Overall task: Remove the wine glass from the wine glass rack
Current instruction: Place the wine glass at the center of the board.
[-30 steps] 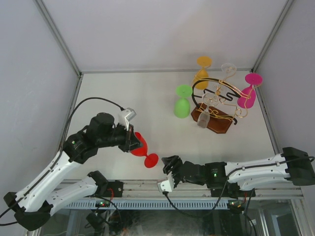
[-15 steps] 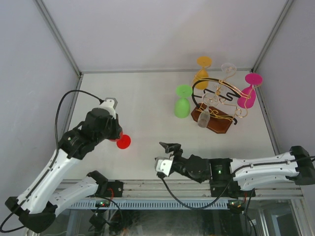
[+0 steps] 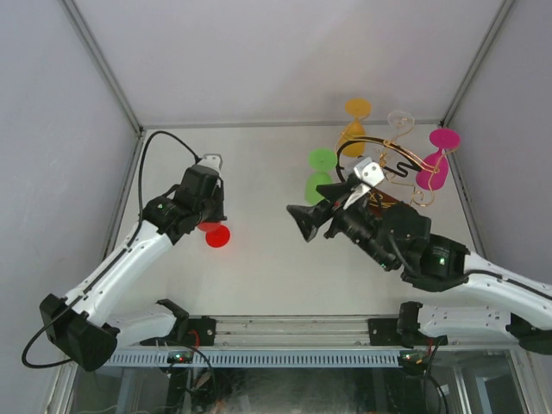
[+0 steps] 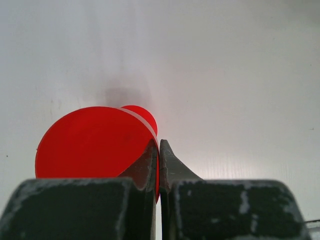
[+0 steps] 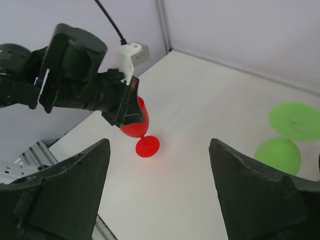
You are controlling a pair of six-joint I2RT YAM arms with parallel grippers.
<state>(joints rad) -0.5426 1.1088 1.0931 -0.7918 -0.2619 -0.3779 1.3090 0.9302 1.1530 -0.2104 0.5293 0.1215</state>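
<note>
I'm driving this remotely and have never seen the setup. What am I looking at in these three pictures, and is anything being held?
Two robot arms are bolted at the near edge of a table. The wide picture looks down from above and behind them; the other two come from a camera on each wrist. The left gripper is shut on a red wine glass, foot down. The right gripper is open and holds nothing. At the far right stands the wine glass rack, with a green glass, an orange glass, a clear glass and a pink glass around it.
</note>
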